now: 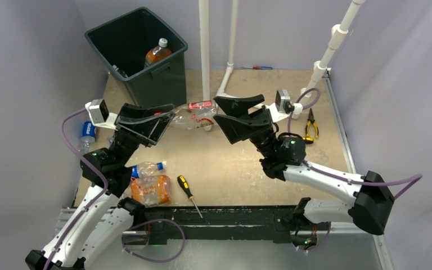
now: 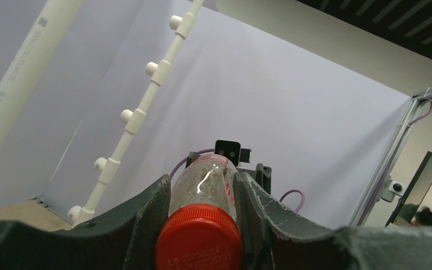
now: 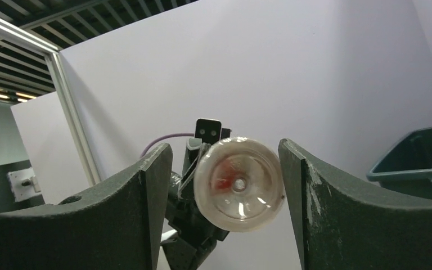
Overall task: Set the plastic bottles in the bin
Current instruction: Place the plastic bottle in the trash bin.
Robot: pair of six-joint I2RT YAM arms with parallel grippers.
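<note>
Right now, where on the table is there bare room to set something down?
The widest bare patch is the middle of the table, between the black-and-yellow screwdriver and the right arm. A smaller one lies farther back, between the white pipes and the pliers. The near-left corner is crowded: an orange-label bottle and a blue-label bottle lie beside the left arm.

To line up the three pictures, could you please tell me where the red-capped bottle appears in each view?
Top view: the bottle lies level near the centre, lower right of the bin.
Left wrist: bottle at bottom centre, red cap nearest the camera.
Right wrist: bottle at centre, round base facing the camera.
Shared landmark: the bin, at the right edge in the right wrist view; absent from the left wrist view.
</note>
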